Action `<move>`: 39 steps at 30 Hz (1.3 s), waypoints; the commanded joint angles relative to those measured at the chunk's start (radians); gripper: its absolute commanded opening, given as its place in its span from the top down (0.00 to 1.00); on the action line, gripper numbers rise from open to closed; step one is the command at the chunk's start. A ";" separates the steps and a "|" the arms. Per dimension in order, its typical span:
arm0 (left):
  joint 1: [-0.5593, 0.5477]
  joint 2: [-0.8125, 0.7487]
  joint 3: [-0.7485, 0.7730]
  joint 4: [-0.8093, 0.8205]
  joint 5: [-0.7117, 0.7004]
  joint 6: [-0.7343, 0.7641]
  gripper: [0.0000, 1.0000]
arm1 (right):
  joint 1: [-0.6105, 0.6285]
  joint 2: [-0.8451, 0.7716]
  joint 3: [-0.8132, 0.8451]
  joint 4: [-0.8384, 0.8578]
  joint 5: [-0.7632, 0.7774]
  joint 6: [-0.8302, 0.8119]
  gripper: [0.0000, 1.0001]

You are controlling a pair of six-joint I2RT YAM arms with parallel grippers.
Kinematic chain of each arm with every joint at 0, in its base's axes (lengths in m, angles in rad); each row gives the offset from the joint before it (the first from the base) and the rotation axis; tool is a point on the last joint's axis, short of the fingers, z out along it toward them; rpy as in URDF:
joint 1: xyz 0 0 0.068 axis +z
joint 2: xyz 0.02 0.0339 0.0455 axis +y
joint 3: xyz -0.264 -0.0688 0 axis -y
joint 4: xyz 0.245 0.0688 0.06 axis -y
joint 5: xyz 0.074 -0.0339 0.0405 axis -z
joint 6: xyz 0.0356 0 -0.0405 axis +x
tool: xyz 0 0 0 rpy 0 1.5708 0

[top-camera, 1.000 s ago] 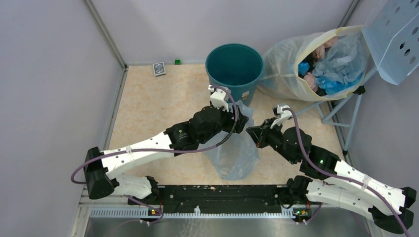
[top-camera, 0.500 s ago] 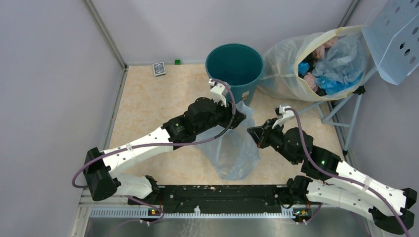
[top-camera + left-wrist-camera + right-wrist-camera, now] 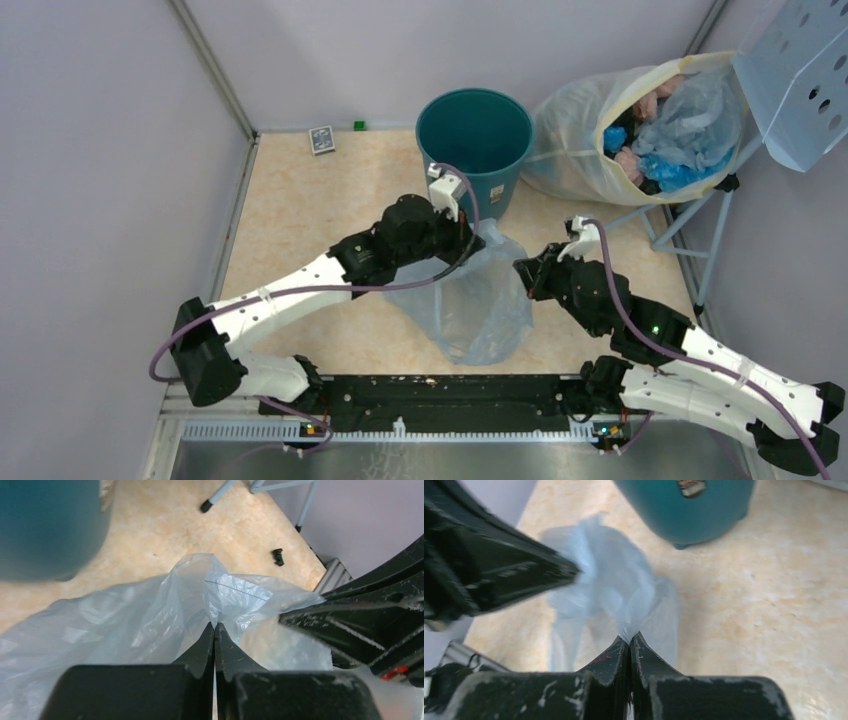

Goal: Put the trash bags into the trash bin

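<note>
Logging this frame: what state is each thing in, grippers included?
left gripper: shut on the trash bag, at its top edge.
right gripper: shut on the trash bag too.
trash bag: crumpled, held by both grippers, outside the bin.
trash bin: upright, open, looks empty.
yellowish sack: open-mouthed, stuffed with bags.

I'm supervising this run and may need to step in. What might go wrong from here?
1. The left tool and right tool each pinch only a thin fold of the pale-blue bag; pulling apart might tear it or slip it free.
2. Most of the bag sits low near the trash bin, so it may drag against the rim and tip the bin.
</note>
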 commanded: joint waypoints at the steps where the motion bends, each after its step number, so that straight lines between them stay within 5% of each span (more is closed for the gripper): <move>1: 0.080 -0.132 -0.022 -0.064 0.063 0.006 1.00 | -0.004 -0.016 0.042 -0.190 0.225 0.095 1.00; 12: 0.134 -0.370 0.013 -0.349 0.155 0.062 1.00 | -0.004 -0.031 0.033 -0.289 0.266 0.084 1.00; 15: 0.135 -0.420 0.010 -0.359 0.230 0.049 1.00 | -0.003 -0.020 0.044 -0.343 0.292 0.116 0.92; 16: 0.135 -0.435 0.008 -0.360 0.253 0.043 1.00 | -0.003 -0.017 0.048 -0.360 0.306 0.132 0.85; 19: 0.135 -0.476 -0.002 -0.362 0.284 0.031 1.00 | -0.004 -0.009 0.057 -0.280 0.211 -0.017 0.26; 20: 0.135 -0.483 -0.006 -0.362 0.287 0.030 1.00 | -0.003 0.002 0.067 -0.255 0.140 -0.083 0.17; 27: 0.134 -0.492 -0.036 -0.324 0.310 0.019 1.00 | -0.004 0.112 0.141 -0.108 -0.238 -0.375 0.14; 39: 0.136 -0.504 -0.069 -0.269 0.394 -0.005 1.00 | -0.004 0.295 0.136 0.107 -0.307 -0.496 0.14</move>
